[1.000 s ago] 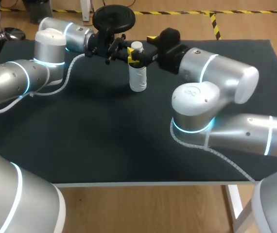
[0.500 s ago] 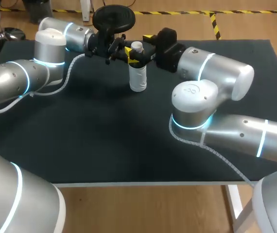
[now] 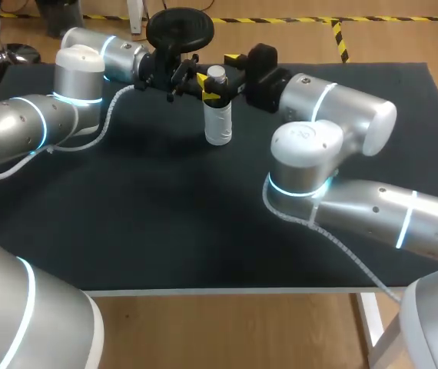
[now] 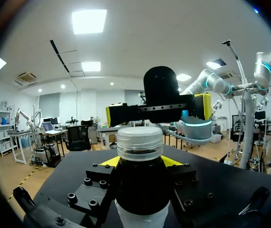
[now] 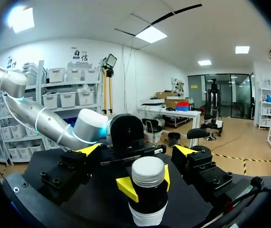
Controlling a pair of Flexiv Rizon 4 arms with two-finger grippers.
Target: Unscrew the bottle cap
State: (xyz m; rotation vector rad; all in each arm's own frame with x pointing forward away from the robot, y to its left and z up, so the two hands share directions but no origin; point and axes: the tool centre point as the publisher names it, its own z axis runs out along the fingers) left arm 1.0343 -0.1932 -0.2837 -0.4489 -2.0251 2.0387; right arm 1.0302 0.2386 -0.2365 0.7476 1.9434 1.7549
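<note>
A white bottle [image 3: 218,123] with a dark neck and a pale ribbed cap [image 3: 217,74] stands upright at the back middle of the table. My left gripper [image 3: 206,87] comes in from the left and is shut on the bottle's neck just under the cap [image 4: 140,142]; its yellow tips [image 5: 126,187] press the neck from both sides. My right gripper [image 3: 229,73] comes in from the right at cap height and stands open. In the right wrist view the cap [image 5: 148,172] sits between its wide-apart fingers [image 5: 187,151], touching neither.
The black table top [image 3: 165,215] stretches bare in front of the bottle. My right arm's bulky elbow [image 3: 303,161] stands over the table's right half. My left arm's elbow [image 3: 79,77] rises at the back left.
My right arm has crept a little to the left, bringing its open fingers further around the cap. The left gripper and the bottle have stayed put.
</note>
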